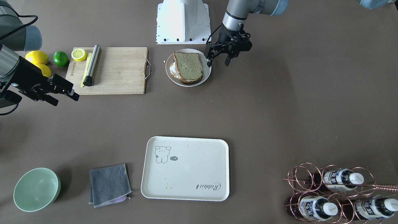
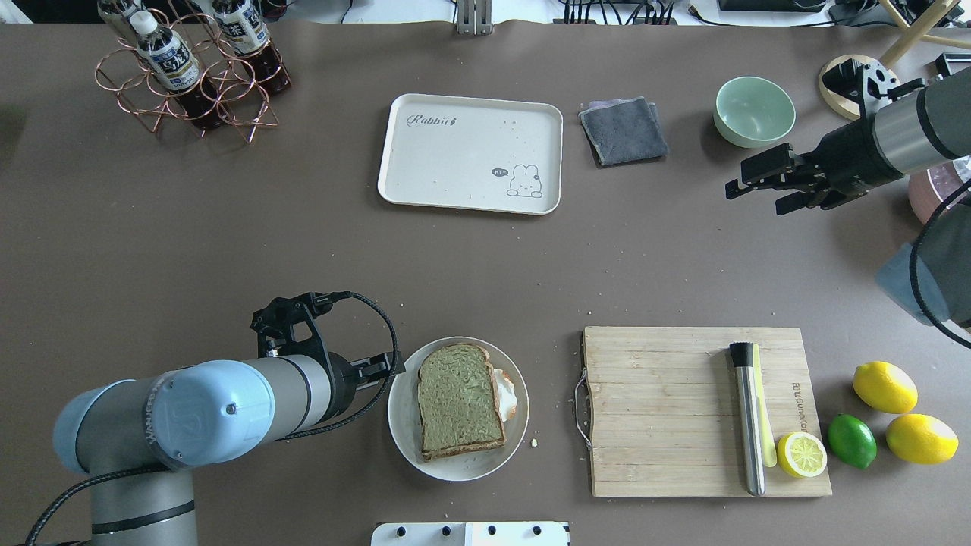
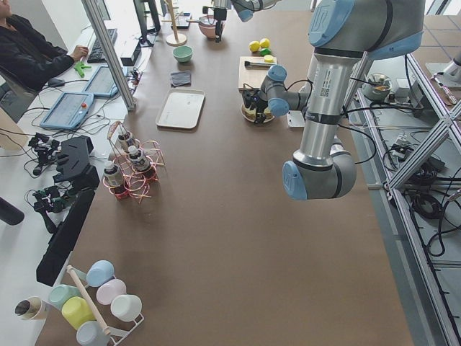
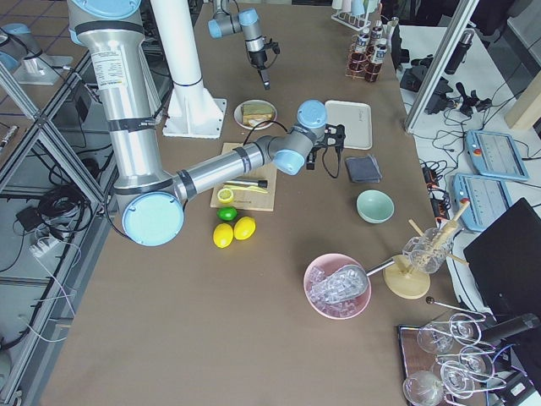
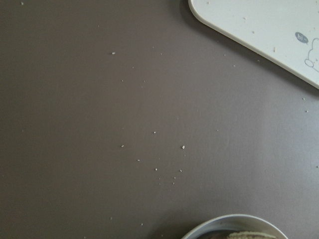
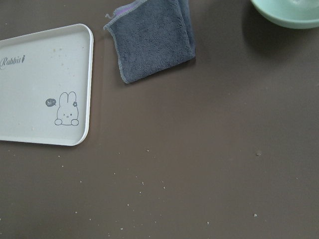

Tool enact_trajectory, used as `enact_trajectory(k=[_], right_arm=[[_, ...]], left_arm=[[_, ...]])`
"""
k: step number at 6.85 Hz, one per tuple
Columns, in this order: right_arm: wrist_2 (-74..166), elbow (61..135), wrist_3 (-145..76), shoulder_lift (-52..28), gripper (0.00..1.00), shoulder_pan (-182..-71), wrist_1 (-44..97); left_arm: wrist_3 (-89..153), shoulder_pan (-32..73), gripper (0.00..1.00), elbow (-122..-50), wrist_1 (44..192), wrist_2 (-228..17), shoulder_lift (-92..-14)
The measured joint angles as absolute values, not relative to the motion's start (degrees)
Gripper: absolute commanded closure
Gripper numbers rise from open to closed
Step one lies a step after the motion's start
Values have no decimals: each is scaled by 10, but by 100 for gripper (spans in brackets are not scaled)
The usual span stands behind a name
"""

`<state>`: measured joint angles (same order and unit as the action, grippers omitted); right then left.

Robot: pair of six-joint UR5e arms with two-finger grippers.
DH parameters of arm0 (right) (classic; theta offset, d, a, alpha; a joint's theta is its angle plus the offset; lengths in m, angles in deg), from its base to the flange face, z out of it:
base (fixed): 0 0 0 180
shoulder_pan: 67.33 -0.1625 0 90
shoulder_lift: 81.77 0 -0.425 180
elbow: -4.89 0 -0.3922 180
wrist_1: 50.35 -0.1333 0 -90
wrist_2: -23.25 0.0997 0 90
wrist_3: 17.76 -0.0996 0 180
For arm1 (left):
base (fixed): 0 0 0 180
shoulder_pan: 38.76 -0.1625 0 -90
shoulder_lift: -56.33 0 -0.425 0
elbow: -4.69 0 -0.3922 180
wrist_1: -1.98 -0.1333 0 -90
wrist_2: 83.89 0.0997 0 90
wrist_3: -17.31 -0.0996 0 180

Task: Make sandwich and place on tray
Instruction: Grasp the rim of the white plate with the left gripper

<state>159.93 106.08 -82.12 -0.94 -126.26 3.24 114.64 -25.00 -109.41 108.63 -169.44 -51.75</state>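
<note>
The sandwich [image 1: 188,67] lies on a round white plate [image 1: 205,77] near the robot's base, with greenish-tan bread on top and the white egg [image 2: 508,396] sticking out at one side. It also shows in the overhead view [image 2: 460,402]. My left gripper [image 1: 217,63] hangs open and empty just beside the plate's edge, and shows in the overhead view too [image 2: 383,366]. The cream tray [image 1: 192,174] lies empty at the far middle of the table [image 2: 455,163]. My right gripper [image 2: 755,196] is open and empty, held above the table near the green bowl.
A wooden cutting board [image 2: 667,409] holds a steel cylinder [image 2: 747,417] and a lemon half [image 2: 802,453]; lemons and a lime [image 2: 851,440] lie beside it. A grey cloth [image 2: 623,130] and a green bowl [image 2: 755,110] lie to the right of the tray. A bottle rack [image 2: 190,68] stands far left.
</note>
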Motion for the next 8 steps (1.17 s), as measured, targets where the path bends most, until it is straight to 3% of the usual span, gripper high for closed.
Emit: enact_trajectory(k=[3, 7, 8], right_arm=[[1595, 1061, -821, -8, 1, -1262, 32], [1591, 1060, -821, -6, 1, -1262, 32], [1590, 1059, -821, -6, 1, -1262, 32]], left_arm=[[1174, -300, 40, -1069, 1088, -1654, -526], [1186, -317, 56, -1056, 1088, -1641, -532], [1186, -317, 78, -1046, 1088, -1639, -541]])
